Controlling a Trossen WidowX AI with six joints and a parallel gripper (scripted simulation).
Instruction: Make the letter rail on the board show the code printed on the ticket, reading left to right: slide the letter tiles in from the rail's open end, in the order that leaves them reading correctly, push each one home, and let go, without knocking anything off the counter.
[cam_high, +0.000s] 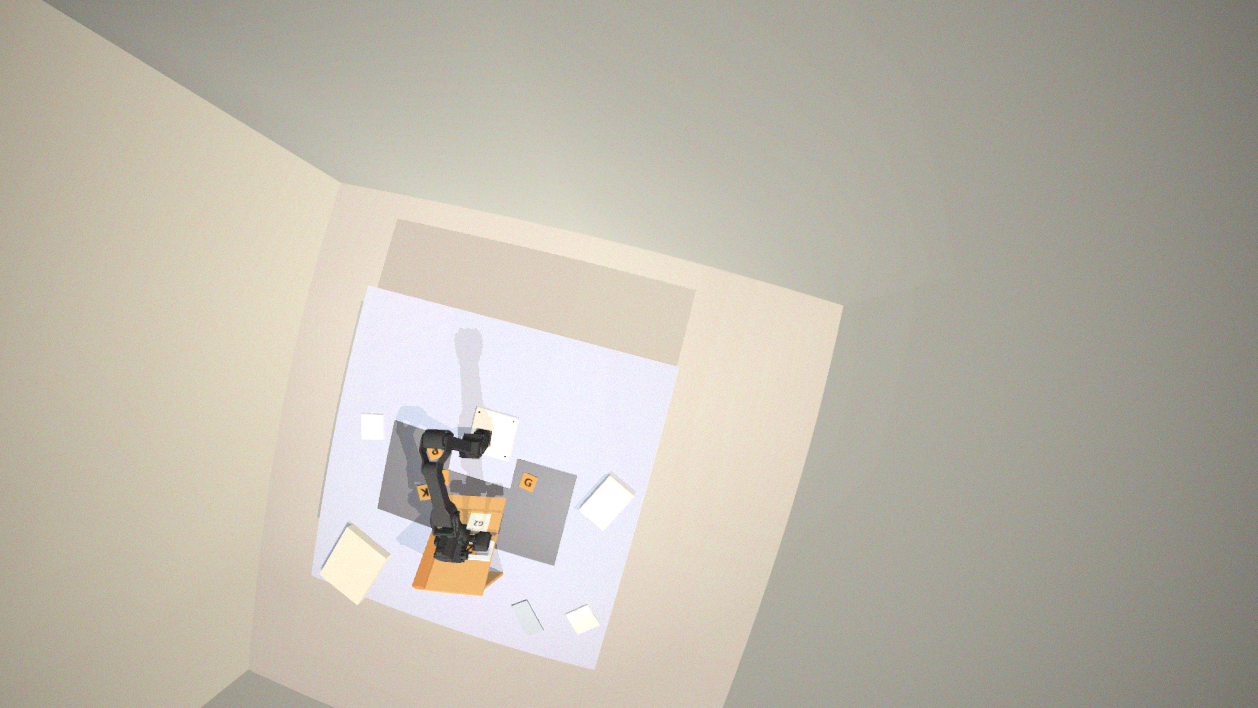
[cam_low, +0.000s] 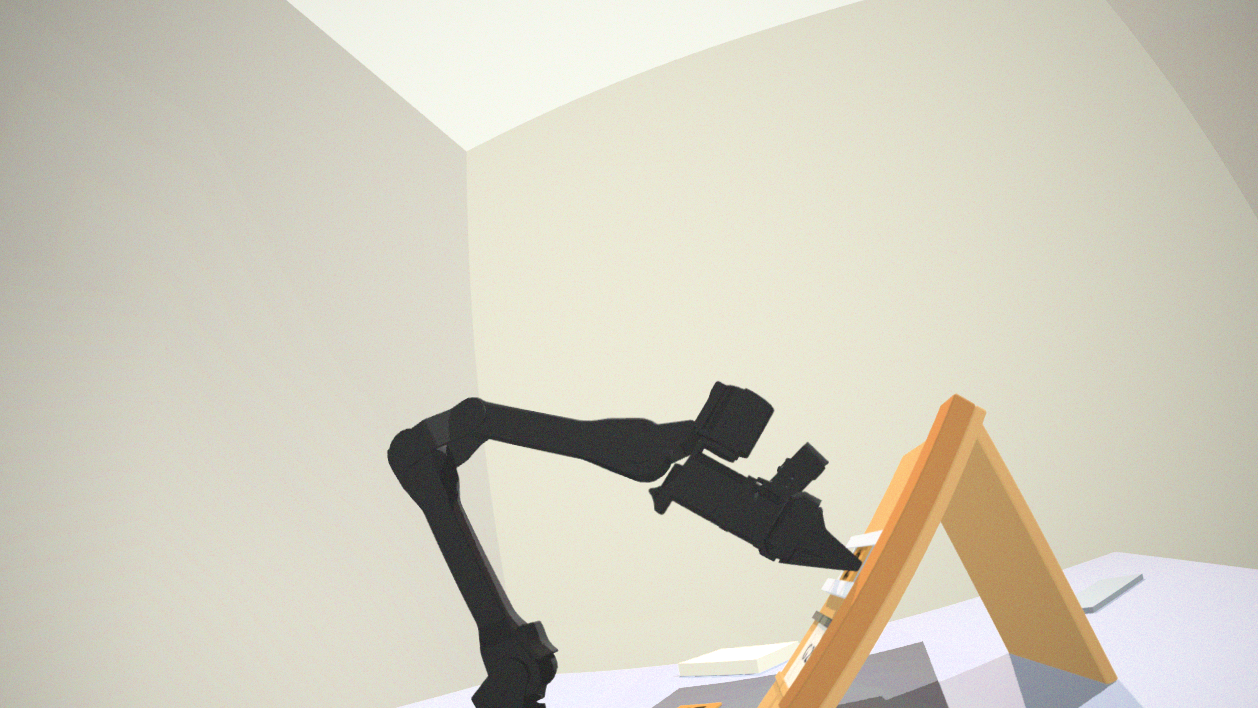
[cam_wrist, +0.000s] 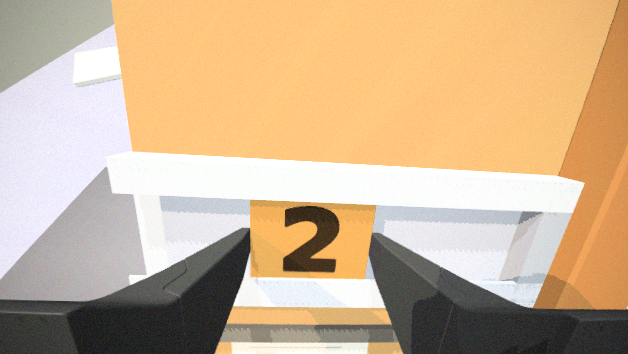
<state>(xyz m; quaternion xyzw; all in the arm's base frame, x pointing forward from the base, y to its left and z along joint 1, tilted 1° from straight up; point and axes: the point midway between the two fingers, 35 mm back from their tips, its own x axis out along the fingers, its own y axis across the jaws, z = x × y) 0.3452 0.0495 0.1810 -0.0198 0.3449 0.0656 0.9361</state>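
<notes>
My gripper (cam_high: 472, 547) (cam_low: 859, 566) (cam_wrist: 311, 239) is shut on the orange "2" tile (cam_wrist: 310, 265). The tile is upright within the white rail (cam_low: 865, 538) (cam_wrist: 350, 182), between its upper and lower bars, with rail space on both sides. The rail is on the sloping orange board (cam_high: 453, 578) (cam_low: 915, 519) (cam_wrist: 350, 75). The ticket (cam_high: 478, 522) (cam_low: 808, 653) below the rail seems to carry G and 2; its reading order is unclear. A "G" tile (cam_high: 528, 481) and a "K" tile (cam_high: 424, 492) lie on the mats. Another tile (cam_high: 434, 452) is partly hidden by the arm.
Grey mats (cam_high: 387, 493) (cam_high: 545, 537) lie on either side of the board. A white box (cam_high: 607, 501), a cream box (cam_high: 354, 563), a small white block (cam_high: 371, 426), a pale block (cam_high: 581, 618) and a grey-green slab (cam_high: 527, 616) lie around them on the counter (cam_high: 581, 387).
</notes>
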